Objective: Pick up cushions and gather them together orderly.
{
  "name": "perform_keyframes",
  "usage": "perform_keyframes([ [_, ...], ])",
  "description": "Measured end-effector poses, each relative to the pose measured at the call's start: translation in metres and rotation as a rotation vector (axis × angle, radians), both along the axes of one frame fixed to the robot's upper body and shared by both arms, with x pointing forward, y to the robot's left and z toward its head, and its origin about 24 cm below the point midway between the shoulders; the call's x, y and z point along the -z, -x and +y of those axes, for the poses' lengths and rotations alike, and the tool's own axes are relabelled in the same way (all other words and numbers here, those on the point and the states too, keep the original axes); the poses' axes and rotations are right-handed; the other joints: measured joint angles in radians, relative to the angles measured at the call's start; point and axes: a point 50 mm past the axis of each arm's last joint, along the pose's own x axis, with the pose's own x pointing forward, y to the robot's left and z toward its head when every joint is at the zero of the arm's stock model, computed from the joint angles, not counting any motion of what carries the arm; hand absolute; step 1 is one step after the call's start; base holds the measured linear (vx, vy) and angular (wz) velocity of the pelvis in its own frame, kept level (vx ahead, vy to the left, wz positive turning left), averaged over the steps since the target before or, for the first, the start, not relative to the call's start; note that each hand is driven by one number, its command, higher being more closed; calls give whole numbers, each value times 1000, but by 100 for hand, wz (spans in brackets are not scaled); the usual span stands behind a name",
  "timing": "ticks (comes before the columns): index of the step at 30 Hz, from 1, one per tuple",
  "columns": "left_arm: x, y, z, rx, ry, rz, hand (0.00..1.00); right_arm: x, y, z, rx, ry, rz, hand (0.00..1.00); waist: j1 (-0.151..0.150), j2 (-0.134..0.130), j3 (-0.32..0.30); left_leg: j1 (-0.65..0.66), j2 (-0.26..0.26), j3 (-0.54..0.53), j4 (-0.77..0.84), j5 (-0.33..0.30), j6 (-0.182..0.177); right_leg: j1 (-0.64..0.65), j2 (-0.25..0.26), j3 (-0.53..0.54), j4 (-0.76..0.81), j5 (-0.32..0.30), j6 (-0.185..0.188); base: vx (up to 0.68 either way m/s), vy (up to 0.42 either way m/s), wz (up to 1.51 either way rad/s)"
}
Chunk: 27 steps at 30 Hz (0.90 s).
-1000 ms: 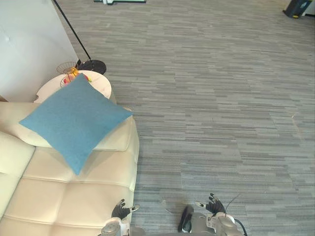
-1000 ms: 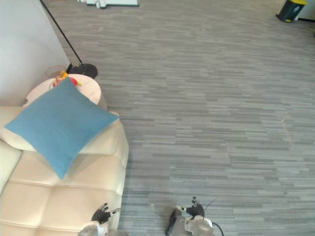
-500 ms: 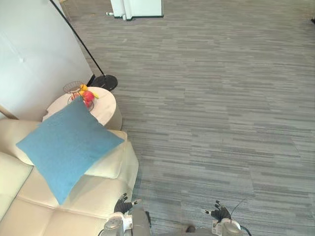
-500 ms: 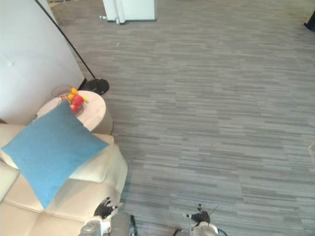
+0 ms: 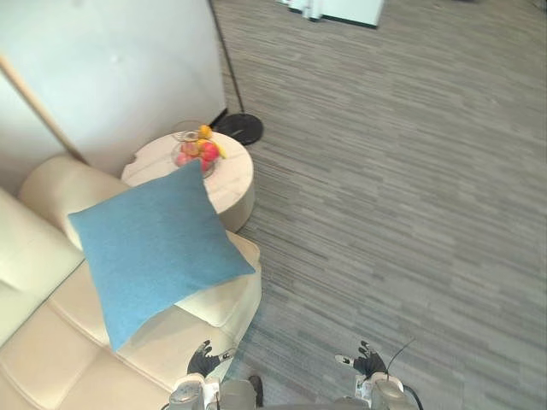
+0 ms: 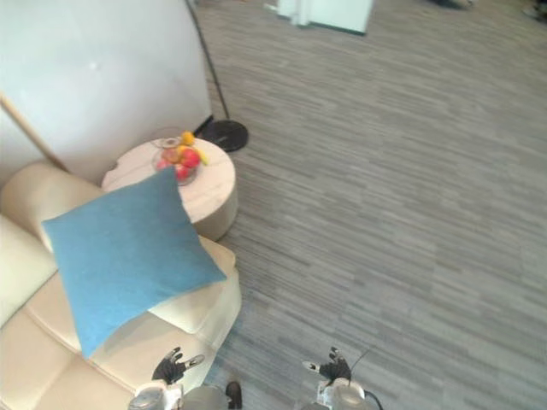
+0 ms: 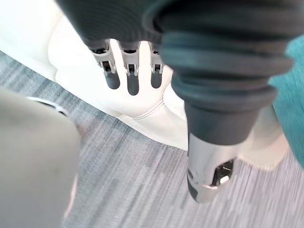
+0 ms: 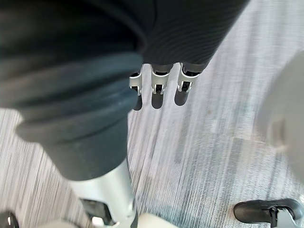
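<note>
- The step in hand, as I judge it, is the approach: nothing is picked up yet, and both hands hang low and well short of the cushion.
- The sofa [image 5: 51,359] fills the left of the eye views, cream and tufted.
- The cushion [image 5: 154,248], blue and square, lies on the sofa, tilted corner-up. Its lower edge rests over a cream pad [image 5: 214,301] that may be the sofa's arm or a second cushion; I cannot tell which.
- Just behind the cushion's top corner stands a round table [image 5: 238,184] with a fruit bowl [image 5: 195,154] on it. A lamp base [image 5: 238,128] sits on the floor [image 5: 385,213] beyond.
- The left hand [image 5: 203,361] is at the sofa's front corner, below the cushion and apart from it. In its wrist view the fingers [image 7: 133,81] hang straight and loose, holding nothing. They point at the sofa's edge, and a strip of the blue cushion shows off to the side.
- The right hand [image 5: 367,362] hangs over bare floor, farther from the cushion than the left. Its fingers [image 8: 157,95] are likewise straight and empty.
- The next move calls for stepping closer and turning to face the sofa. Both arms must then rise and reach up and to the left, so that the relaxed fingers can close on the cushion's edges.
- The near lower corner, overhanging the pad, looks the easiest place to take hold.
</note>
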Motion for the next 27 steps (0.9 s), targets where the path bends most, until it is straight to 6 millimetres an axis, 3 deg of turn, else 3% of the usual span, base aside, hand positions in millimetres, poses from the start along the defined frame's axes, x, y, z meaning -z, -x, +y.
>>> perform_keyframes([
  [2,0,0,-2,10,1,-1,0,-3,-5,-2,-6,8,-27,0,-32,5,1,4,23,-114,-1,-7,-19,-86,121,216,-166,18,3,170,-177,135],
  [3,0,0,-2,10,1,0,0,-3,-4,-3,-4,11,-28,0,-35,1,2,5,22,-138,-1,-8,-27,-91,134,254,-205,37,7,186,-259,139],
  [4,-1,-1,0,11,-4,-4,0,-2,1,-4,2,12,-18,0,-36,-14,-1,-1,8,-178,5,-13,-45,-101,134,310,-303,94,11,133,-269,164],
  [5,0,-1,2,9,-10,0,0,2,12,-5,11,10,12,0,-39,-26,-11,-15,-13,-261,33,-30,-74,-80,116,291,-334,194,-33,175,-370,158],
  [8,2,4,-7,-36,26,-1,0,1,16,-12,36,21,15,0,-30,12,-26,-38,20,-281,40,-22,-91,-52,121,184,-353,170,-59,207,-349,115],
  [10,2,4,-10,-65,43,-2,0,0,13,-13,34,25,2,0,-30,31,-25,-60,56,-204,60,-12,-129,-11,121,103,-377,167,-70,129,-175,115],
  [11,2,5,-10,-69,44,-3,0,0,12,-12,34,22,0,0,-30,33,-26,-75,89,-88,87,-17,-139,23,123,61,-403,168,-73,75,-116,90],
  [14,2,4,-10,-64,42,-13,0,-1,10,-11,33,22,-7,0,-29,34,-27,-87,178,224,122,-16,-106,73,118,-15,-444,167,-77,52,-58,80],
  [16,2,3,-10,-61,42,-14,0,-1,9,-12,32,25,-9,0,-29,40,-32,-89,168,260,97,-10,-104,71,110,-25,-448,167,-71,37,78,37],
  [21,3,7,-2,-13,5,16,0,2,16,-7,44,3,8,0,-39,6,-45,-91,94,242,36,39,-76,88,60,-81,-498,190,-35,58,106,36],
  [27,4,11,-5,18,5,28,0,2,16,-8,72,-2,7,0,-43,12,-45,-33,44,245,-133,138,-77,106,39,-123,-518,202,-27,-17,27,26],
])
